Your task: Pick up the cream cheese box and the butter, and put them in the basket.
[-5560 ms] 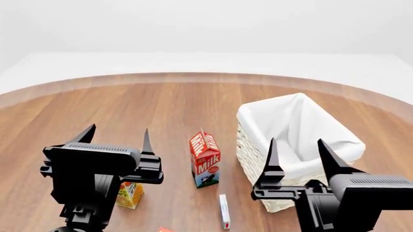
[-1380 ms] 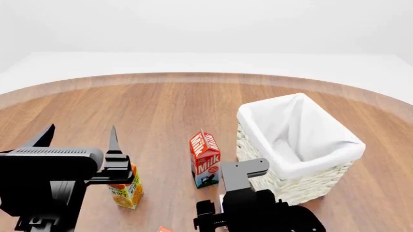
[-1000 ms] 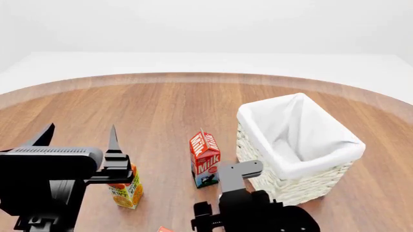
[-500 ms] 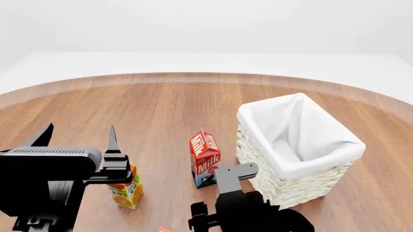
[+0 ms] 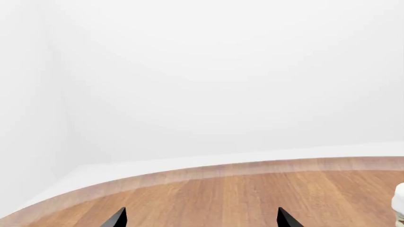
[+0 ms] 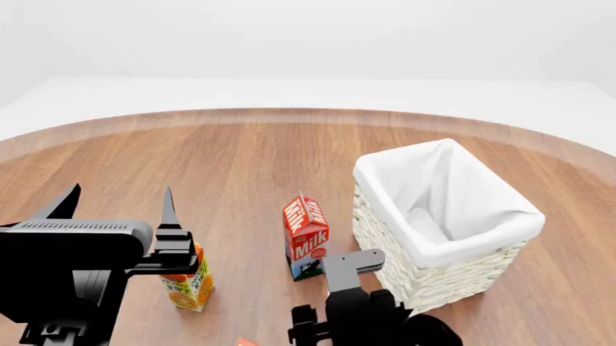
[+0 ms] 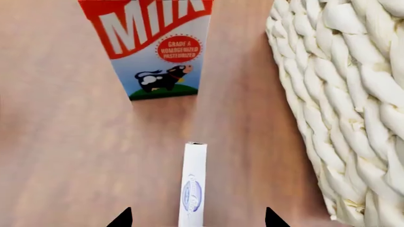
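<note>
The cream cheese box, slim and white with a blue mark, lies on the wood in the right wrist view. My right gripper is open, a fingertip on each side of the box's near end, apart from it. In the head view my right arm points down and hides the box. Only a red corner of the butter shows at the bottom edge. The white wicker basket stands at the right. My left gripper is open and empty, raised at the left, and it also shows in the left wrist view.
A red-and-white milk carton stands just beyond the cream cheese box, also in the right wrist view. An orange juice carton stands under my left gripper. The basket's woven wall is close beside the right gripper. The table's curved far edge lies beyond.
The right arm has turned down and settled over the cream cheese box, shifting slightly in the last second. The left arm moved left earlier and has held still since.
</note>
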Controlling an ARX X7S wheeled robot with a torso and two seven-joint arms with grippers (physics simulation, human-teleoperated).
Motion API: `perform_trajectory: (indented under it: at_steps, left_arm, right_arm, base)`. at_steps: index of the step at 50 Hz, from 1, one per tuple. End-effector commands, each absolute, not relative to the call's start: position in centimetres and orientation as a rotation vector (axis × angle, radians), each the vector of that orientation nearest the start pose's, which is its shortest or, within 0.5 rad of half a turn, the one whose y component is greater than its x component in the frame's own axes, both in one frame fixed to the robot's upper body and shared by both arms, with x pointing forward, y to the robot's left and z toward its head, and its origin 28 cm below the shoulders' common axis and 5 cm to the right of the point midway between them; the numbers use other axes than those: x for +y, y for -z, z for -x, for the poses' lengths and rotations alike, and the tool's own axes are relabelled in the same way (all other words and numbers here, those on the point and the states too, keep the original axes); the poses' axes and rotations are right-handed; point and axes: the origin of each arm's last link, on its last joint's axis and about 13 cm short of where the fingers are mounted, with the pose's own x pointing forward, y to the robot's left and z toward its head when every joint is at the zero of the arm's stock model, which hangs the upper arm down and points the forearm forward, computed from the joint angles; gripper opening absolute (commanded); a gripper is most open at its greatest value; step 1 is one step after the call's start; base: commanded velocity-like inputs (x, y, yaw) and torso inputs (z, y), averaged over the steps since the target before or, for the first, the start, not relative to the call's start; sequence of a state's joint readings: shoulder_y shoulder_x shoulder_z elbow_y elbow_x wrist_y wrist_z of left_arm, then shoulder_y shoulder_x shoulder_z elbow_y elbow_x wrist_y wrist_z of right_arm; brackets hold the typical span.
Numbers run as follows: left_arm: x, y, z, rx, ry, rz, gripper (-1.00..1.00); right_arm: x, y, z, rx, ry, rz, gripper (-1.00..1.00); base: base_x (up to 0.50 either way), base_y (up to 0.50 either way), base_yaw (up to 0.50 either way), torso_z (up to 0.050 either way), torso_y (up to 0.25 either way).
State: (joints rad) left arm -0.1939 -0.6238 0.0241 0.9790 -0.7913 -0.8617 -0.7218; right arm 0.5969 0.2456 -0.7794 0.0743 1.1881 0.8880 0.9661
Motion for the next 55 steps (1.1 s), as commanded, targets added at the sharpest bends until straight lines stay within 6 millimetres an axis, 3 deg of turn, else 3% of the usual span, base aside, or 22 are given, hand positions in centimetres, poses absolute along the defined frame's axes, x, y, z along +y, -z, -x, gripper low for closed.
perform_trajectory:
  at_steps: [1,55]
  left_arm:
    - [23.7,-18.3,-16.6,-0.144,-0.085,-0.137,1.0]
    - [23.6,-18.3,-16.6,-0.145,-0.079,-0.136,1.0]
  right_arm:
    - [-1.1,-5.6,-24.0,0.854,-0.088,0.179,1.0]
    - [-1.2,-3.6,-24.1,0.925,-0.107,0.193,1.0]
  base:
    - [0.0,0.0,0.0,0.0,0.0]
    - [0.0,0.0,0.0,0.0,0.0]
